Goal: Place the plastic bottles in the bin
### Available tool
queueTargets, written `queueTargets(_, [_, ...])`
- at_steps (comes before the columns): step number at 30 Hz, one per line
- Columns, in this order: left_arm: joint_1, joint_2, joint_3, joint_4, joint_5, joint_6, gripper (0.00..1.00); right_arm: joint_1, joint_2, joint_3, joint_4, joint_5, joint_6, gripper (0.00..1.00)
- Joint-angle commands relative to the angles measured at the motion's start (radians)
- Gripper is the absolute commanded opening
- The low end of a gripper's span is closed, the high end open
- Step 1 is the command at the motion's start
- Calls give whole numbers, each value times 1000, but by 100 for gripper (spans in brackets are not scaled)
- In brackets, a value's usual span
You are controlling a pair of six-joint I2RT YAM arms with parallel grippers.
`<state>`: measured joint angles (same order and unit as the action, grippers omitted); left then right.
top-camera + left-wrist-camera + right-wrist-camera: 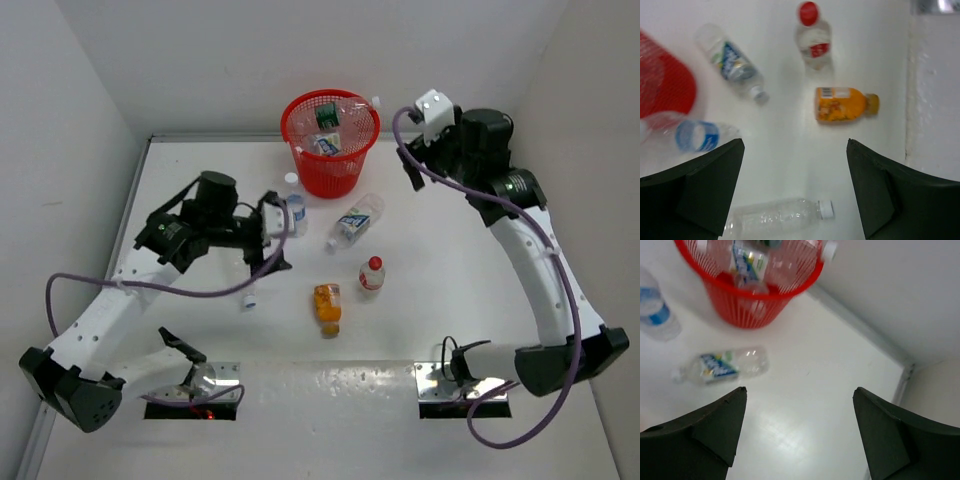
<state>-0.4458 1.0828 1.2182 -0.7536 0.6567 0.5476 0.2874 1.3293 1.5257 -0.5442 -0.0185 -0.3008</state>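
Note:
The red mesh bin point(300, 150) stands at the back and holds several bottles, one green-labelled point(327, 115). A white cap point(376, 102) shows at its right rim. On the table lie a blue-labelled bottle point(296, 212), a clear labelled bottle point(355, 222), a red-capped bottle point(371, 273), an orange bottle point(328, 307) and a clear unlabelled bottle point(777, 217). My left gripper point(278, 232) is open and empty, and in the left wrist view point(795, 145) the clear bottle lies between its jaws, lower down. My right gripper point(800, 395) is open and empty, right of the bin point(750, 305).
White walls close in the table at the back and on both sides. A raised table edge point(860, 327) runs behind the bin. Two metal mounting plates point(440, 385) sit at the near edge by the arm bases.

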Motion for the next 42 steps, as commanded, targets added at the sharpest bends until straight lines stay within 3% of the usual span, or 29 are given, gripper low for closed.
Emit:
queueTargets(1, [-140,21,-31,-137,81,355,90,-77,-31,-91,-163,-121,146,85])
queueTargets(7, [-364,68,-132,-147,-77,699,89,-194,-1,-6,-298,-216,190,85])
queueTargets(18, [-525,221,-273,39,-241,1173,91,-266,33,80,-370,-261,218,86])
queueTargets(27, [-534,357,-348,272,-296,1331,93,-266,39,74,-378,-255,189,86])
queueTargets(36, [-544,497,-326,327,-318,1417,94,-260,56,82,-376,-251,170,86])
queueTargets(39, [-544,534,-315,327,-338,1439,91,-255,62,97,-378,-248,169,88])
queueTargets(42, [-544,543,-315,327,-348,1448,80,-257,68,105,-375,-250,158,88])
